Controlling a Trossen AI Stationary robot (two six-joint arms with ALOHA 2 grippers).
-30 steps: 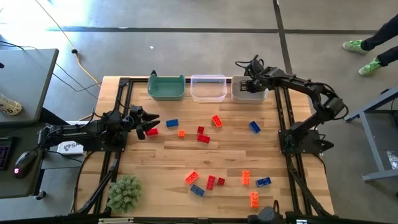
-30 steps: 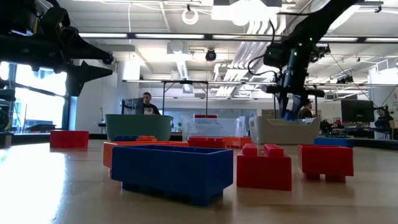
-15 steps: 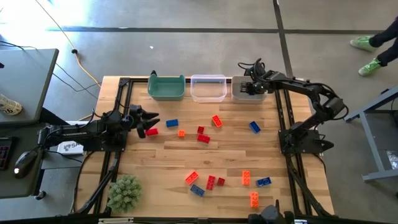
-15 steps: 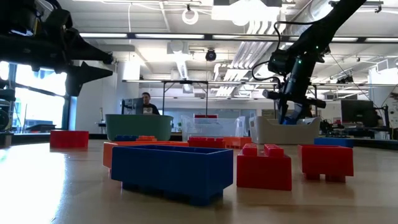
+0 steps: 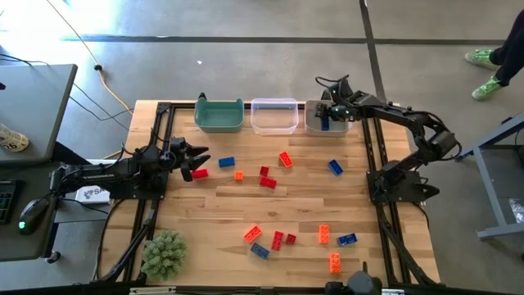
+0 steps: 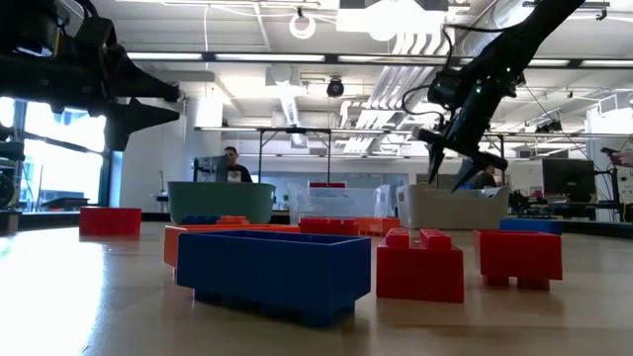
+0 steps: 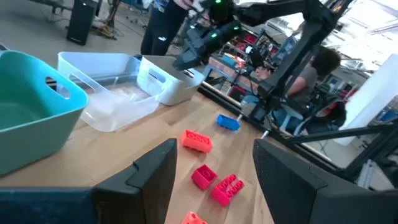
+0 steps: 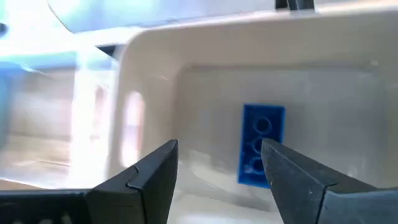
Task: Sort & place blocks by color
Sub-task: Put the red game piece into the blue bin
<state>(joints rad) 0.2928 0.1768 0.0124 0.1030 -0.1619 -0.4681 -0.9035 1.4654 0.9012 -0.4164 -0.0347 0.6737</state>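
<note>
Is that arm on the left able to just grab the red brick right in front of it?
Probably yes. The left end effector hangs open right beside the red brick near the table's left edge, with bare wood around it; the nearest neighbour, a blue brick, lies apart and out of the way.

Two dark, six-joint arms of black links. Left arm (image 5: pixel 106 174): a white object with dark lettering beside it. Right arm (image 5: pixel 409 139): black cables looped over the wrist, a small green light there. Each ends in two tapered black fingers (image 8: pixel 140 180).
</note>
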